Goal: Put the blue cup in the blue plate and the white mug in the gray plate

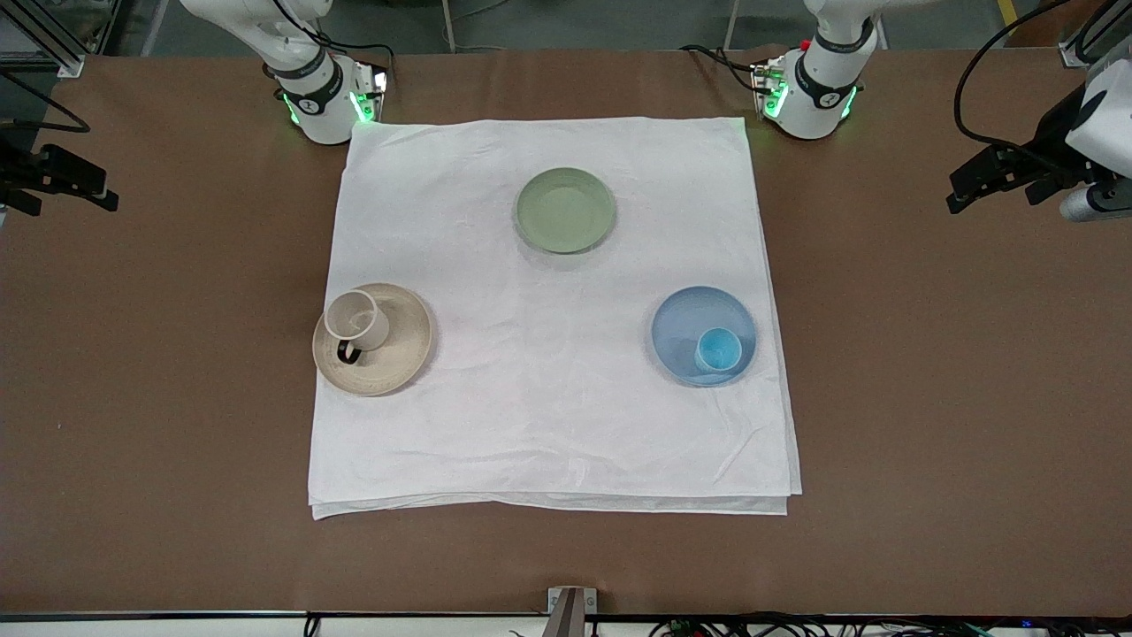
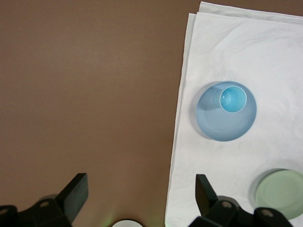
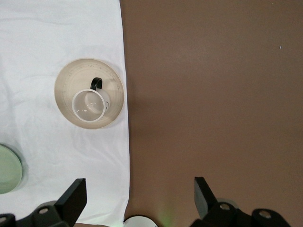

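The blue cup (image 1: 718, 349) stands upright in the blue plate (image 1: 679, 320), toward its rim nearest the front camera. The white mug (image 1: 356, 320) stands upright on the gray plate (image 1: 405, 349), its dark handle toward the front camera. My left gripper (image 1: 973, 188) is open and empty, up over the bare table at the left arm's end. My right gripper (image 1: 71, 196) is open and empty over the bare table at the right arm's end. The left wrist view shows the cup (image 2: 233, 99) in the plate (image 2: 218, 126) past my open left gripper (image 2: 141, 184). The right wrist view shows the mug (image 3: 88, 106) on its plate (image 3: 66, 84) past my open right gripper (image 3: 138, 182).
A sage-green plate (image 1: 566, 210) lies empty on the white cloth (image 1: 548, 425), nearer the robots' bases. The cloth covers the middle of the brown table (image 1: 929, 398). The green plate also shows in the left wrist view (image 2: 281, 194) and the right wrist view (image 3: 7, 169).
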